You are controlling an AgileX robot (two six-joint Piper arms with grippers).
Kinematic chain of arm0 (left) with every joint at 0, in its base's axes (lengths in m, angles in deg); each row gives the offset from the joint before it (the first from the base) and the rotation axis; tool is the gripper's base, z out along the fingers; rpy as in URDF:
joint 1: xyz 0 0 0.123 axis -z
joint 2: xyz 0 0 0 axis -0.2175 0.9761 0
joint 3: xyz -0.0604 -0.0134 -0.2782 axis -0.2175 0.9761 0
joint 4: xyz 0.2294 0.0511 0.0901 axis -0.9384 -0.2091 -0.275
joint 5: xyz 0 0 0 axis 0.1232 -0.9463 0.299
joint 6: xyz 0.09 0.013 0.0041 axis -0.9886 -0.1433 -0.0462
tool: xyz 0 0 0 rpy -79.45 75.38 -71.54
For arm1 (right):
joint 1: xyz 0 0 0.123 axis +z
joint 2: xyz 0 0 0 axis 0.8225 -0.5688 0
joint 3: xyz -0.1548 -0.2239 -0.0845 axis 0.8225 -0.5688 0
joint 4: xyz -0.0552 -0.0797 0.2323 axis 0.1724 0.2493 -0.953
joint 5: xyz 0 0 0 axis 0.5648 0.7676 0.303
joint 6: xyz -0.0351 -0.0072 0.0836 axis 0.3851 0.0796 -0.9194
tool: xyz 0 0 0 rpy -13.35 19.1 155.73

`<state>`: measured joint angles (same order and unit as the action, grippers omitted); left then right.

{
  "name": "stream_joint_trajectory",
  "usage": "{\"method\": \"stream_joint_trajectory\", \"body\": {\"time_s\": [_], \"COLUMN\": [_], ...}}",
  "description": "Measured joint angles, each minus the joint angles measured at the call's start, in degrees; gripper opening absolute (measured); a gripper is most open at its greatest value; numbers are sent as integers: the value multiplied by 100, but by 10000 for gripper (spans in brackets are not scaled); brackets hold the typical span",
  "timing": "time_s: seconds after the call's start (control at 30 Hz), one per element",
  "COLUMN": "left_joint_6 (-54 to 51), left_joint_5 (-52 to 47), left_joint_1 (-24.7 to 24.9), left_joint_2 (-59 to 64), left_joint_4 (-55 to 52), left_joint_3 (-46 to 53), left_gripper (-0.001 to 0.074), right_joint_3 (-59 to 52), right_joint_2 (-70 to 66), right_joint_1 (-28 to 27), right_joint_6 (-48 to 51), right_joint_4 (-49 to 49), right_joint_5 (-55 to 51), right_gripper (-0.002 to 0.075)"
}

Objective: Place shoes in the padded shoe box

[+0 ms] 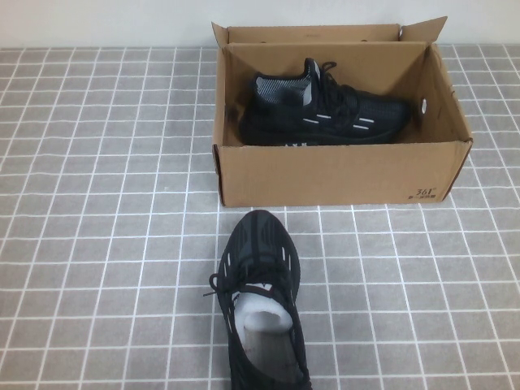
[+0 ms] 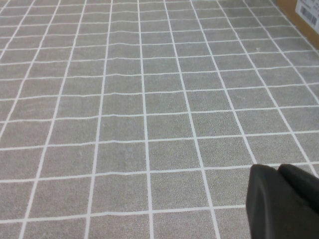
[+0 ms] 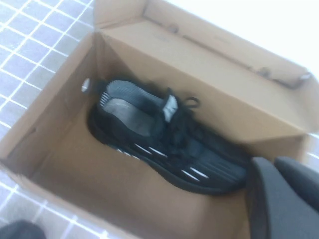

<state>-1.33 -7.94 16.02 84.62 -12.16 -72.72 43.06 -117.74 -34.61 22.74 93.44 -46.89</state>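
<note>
The shoes: one is lying inside the padded shoe box, the other is waiting on the near surface. The left pincer is hovering over bare surface and the right pincer over the box; both are closed and empty. The second shoe may be catching the box's near wall or jamming against the first.

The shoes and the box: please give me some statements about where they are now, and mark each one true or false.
1. One shoe lies on its side inside the shoe box. True.
2. The second shoe is also in the box. False: it stands on the tiled table, in front of the box.
3. The box flaps are closed. False: they stand open.
4. The second shoe has white paper stuffing in its opening. True.
5. The left gripper holds a shoe. False: it is above bare tiles, holding nothing.
6. The right gripper is above the box, near the toe of the shoe inside. True.
</note>
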Motion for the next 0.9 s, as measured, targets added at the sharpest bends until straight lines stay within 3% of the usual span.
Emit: {"method": "stream_joint_trajectory", "body": {"time_s": [0.27, 0.7, 0.9], "left_joint_6": [0, 0, 0], "left_joint_5": [0, 0, 0], "left_joint_1": [0, 0, 0], "left_joint_2": [0, 0, 0], "left_joint_4": [0, 0, 0], "left_joint_3": [0, 0, 0], "left_gripper": [-4, -4, -4], "right_joint_3": [-554, -4438, -5523], "right_joint_2": [1170, 3925, 4886], "right_joint_1": [0, 0, 0], "right_joint_6": [-435, -735, -735], "right_joint_4": [419, -3, -225], "right_joint_5": [-650, 571, 333], "right_gripper": [-2, -3, -3]}}
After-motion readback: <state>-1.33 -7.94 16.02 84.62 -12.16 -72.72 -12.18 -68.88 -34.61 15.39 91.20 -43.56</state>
